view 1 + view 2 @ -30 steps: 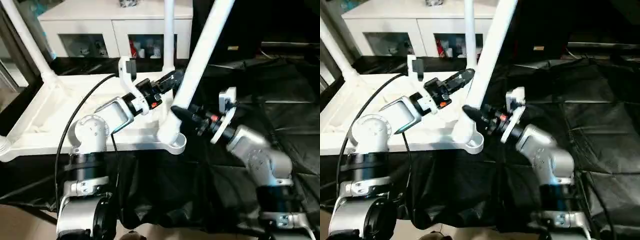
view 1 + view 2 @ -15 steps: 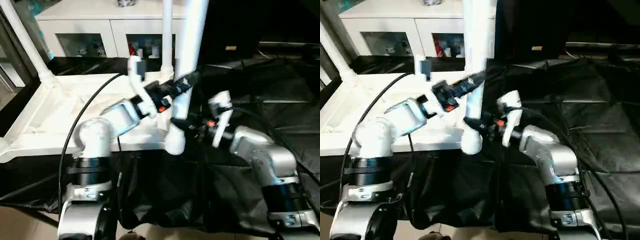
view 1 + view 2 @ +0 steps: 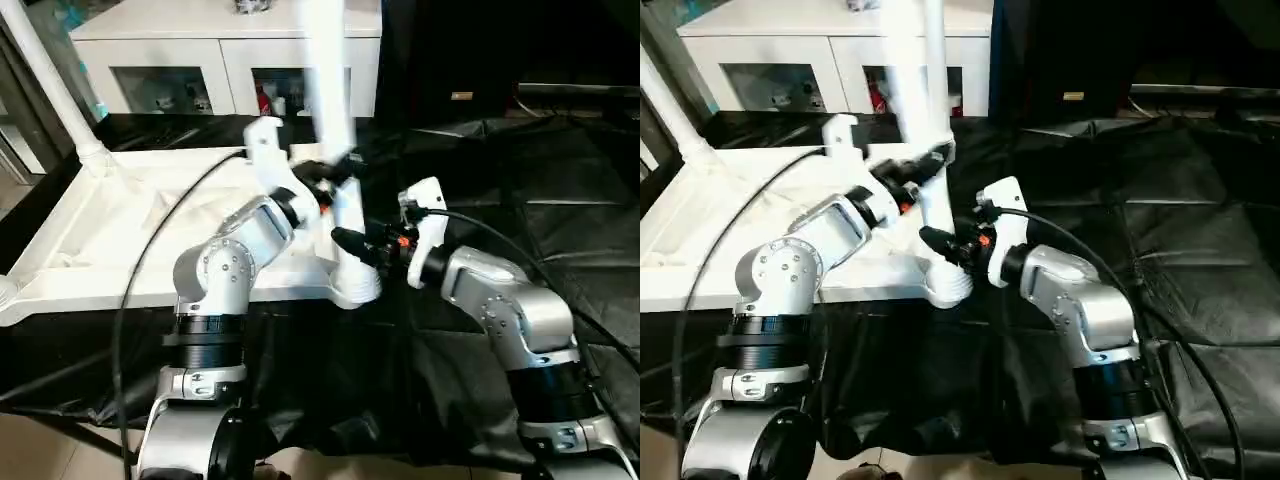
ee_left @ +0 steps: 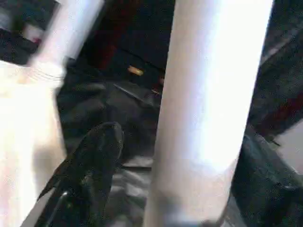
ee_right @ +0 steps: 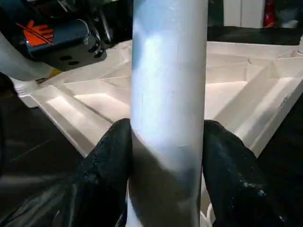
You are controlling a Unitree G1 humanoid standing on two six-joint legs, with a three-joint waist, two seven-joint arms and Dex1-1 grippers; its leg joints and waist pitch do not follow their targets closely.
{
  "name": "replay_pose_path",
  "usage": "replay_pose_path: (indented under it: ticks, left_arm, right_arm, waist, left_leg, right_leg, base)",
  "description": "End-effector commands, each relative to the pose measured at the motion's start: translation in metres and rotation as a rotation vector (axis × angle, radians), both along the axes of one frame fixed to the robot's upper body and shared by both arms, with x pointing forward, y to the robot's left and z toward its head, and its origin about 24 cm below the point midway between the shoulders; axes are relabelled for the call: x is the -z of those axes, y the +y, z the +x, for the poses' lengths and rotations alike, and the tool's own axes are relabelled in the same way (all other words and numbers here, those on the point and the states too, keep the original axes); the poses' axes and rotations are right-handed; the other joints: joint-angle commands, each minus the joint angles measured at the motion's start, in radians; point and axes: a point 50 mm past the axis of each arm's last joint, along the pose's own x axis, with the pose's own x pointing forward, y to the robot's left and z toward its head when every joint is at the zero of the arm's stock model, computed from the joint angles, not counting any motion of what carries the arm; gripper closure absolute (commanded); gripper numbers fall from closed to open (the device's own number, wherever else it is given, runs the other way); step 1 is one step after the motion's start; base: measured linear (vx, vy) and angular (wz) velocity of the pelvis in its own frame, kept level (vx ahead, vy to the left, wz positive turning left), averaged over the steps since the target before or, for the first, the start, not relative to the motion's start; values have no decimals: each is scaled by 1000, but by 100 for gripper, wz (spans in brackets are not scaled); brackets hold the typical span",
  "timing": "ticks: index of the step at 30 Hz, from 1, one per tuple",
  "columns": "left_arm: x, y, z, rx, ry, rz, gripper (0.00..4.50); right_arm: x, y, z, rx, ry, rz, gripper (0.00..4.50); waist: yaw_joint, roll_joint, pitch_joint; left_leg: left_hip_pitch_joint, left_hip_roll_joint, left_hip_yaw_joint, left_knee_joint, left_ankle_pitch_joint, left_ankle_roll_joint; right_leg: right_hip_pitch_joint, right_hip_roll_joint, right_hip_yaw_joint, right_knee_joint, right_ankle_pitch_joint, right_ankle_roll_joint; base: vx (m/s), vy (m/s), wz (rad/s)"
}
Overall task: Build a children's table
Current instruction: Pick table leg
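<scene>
The right gripper [image 5: 168,142] clamps the near leg [image 3: 335,140] just above its corner socket [image 3: 358,287]; the left gripper [image 3: 335,180] brackets it higher up, fingers [image 4: 90,161] apart. The upturned tabletop [image 3: 120,220] lies on black cloth. Two far legs stand seated. This leg looks nearly upright, not yet confirmed seated.

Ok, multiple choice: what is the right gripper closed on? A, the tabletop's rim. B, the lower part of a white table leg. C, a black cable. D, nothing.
B: in the right wrist view, the right gripper has a black finger pressed on each side of the white leg.
</scene>
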Motion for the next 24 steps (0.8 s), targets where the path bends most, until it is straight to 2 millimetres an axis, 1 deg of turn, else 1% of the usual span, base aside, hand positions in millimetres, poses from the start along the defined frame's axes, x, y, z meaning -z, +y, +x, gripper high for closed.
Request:
replay_pose_path:
  ticks: [1, 2, 3, 4, 5, 6, 8, 9, 11, 12, 13, 14, 16, 17, 18, 19, 20, 21, 23, 24]
  left_arm:
    - [3, 5, 1, -53, 10, 40, 127]
    - [4, 4, 0, -53, 13, 46, 130]
    - [5, 4, 0, -52, 14, 48, 139]
    - [5, 1, -2, -39, 17, 39, 139]
    - [5, -2, -4, -30, 17, 30, 153]
    - [5, -5, -5, -21, 17, 12, 171]
    - [5, -6, -5, -18, 17, 4, 175]
    - [4, -6, -5, -17, 19, -20, 186]
    - [2, -7, -6, 4, 19, -77, 216]
    - [2, -7, -6, 9, 20, -88, 221]
    - [2, -7, -7, 14, 21, -98, 221]
    - [1, -8, -7, 30, 22, -116, 233]
    - [0, -9, -8, 48, 21, -131, 249]
    - [-1, -10, -10, 90, 18, -157, 252]
    - [-3, -10, -11, 126, 9, -169, 256]
    - [-3, -10, -11, 126, 9, -169, 256]
    - [-5, -9, -12, 187, -8, -185, 257]
    - [-6, -8, -13, 208, -13, -190, 257]
    - [-8, -6, -14, 265, -32, -183, 259]
    - [-9, -4, -14, 303, -47, -174, 262]
  right_arm:
    - [-12, 3, 1, 7, -43, -4, 266]
    - [-13, 4, 2, 13, -45, -3, 266]
    - [-13, 5, 2, 16, -45, -3, 266]
    - [-15, 6, 3, 26, -47, 0, 266]
    - [-16, 8, 4, 32, -50, 1, 266]
    - [-16, 9, 5, 36, -55, -4, 266]
    - [-16, 10, 5, 39, -57, -7, 266]
    - [-17, 11, 5, 39, -59, -9, 266]
    - [-17, 13, 5, 34, -45, 7, 266]
    - [-17, 13, 5, 31, -41, 16, 266]
    - [-18, 14, 5, 28, -36, 26, 266]
    - [-18, 14, 5, 23, -41, 23, 266]
    - [-19, 14, 5, 17, -45, 20, 266]
    - [-21, 13, 5, 1, -54, 25, 266]
    - [-23, 11, 4, -17, -50, 43, 266]
    - [-23, 11, 4, -17, -50, 43, 266]
    - [-26, 7, 3, -46, -42, 72, 210]
    - [-26, 5, 2, -58, -38, 80, 196]
    - [-29, 1, -1, -104, -28, 107, 194]
    - [-30, -1, -3, -134, -25, 118, 173]
  waist:
    - [1, -16, -81]
    - [1, -18, -82]
    - [1, -18, -81]
    - [1, -23, -81]
    - [2, -23, -81]
    - [1, -23, -81]
    - [2, -22, -81]
    - [2, -24, -81]
    - [3, -23, -81]
    - [2, -25, -81]
    - [3, -23, -82]
    - [1, -22, -82]
    - [0, -22, -81]
    - [1, -19, -81]
    - [1, -20, -81]
    - [1, -21, -81]
    - [3, -19, -82]
    - [3, -20, -83]
    - [5, -20, -83]
    - [6, -18, -84]
  left_leg:
    - [10, 33, -14, -66, -143, 38]
    - [9, 34, -15, -66, -140, 38]
    - [9, 33, -14, -66, -142, 38]
    - [9, 33, -13, -66, -139, 38]
    - [8, 33, -13, -66, -134, 40]
    - [7, 34, -13, -66, -131, 40]
    - [7, 32, -12, -65, -134, 40]
    - [7, 32, -12, -65, -132, 39]
    - [7, 31, -12, -64, -129, 40]
    - [7, 31, -12, -64, -126, 41]
    - [7, 31, -12, -64, -124, 43]
    - [8, 32, -13, -64, -126, 45]
    - [7, 31, -11, -63, -126, 46]
    - [8, 32, -12, -64, -132, 45]
    - [8, 32, -12, -64, -133, 43]
    - [9, 31, -12, -64, -132, 44]
    - [10, 32, -12, -63, -132, 46]
    - [10, 30, -12, -62, -124, 50]
    - [9, 31, -11, -61, -111, 59]
    - [9, 30, -11, -60, -110, 64]
  right_leg:
    - [61, -45, 34, -79, -239, -144]
    - [61, -46, 34, -77, -233, -146]
    - [60, -46, 35, -78, -234, -147]
    - [61, -46, 35, -78, -233, -147]
    - [61, -47, 35, -76, -234, -151]
    - [60, -47, 35, -76, -234, -154]
    - [60, -47, 35, -78, -243, -150]
    - [60, -47, 35, -77, -242, -146]
    - [60, -47, 36, -77, -236, -150]
    - [60, -47, 36, -77, -231, -151]
    - [60, -47, 35, -75, -226, -153]
    - [61, -46, 35, -74, -221, -152]
    - [60, -45, 35, -76, -221, -154]
    - [60, -45, 35, -77, -226, -153]
    - [60, -45, 35, -76, -226, -154]
    - [61, -45, 35, -77, -226, -154]
    - [60, -45, 35, -75, -221, -156]
    - [61, -44, 35, -72, -211, -159]
    - [61, -45, 35, -71, -196, -171]
    - [61, -45, 35, -69, -191, -178]
  base:
    - [0, 0, 0]
    - [0, 0, 0]
    - [0, 0, 0]
    - [0, 0, 0]
    - [0, 0, 0]
    - [0, 0, 0]
    - [0, 0, 0]
    - [0, 0, 0]
    - [0, 0, 0]
    - [0, 0, 0]
    - [0, 0, 0]
    - [0, 0, 0]
    - [0, 0, 0]
    - [0, 0, 0]
    - [0, 0, 0]
    - [0, 0, 0]
    - [0, 0, 0]
    - [0, 0, 0]
    - [0, 0, 0]
    - [0, 0, 0]
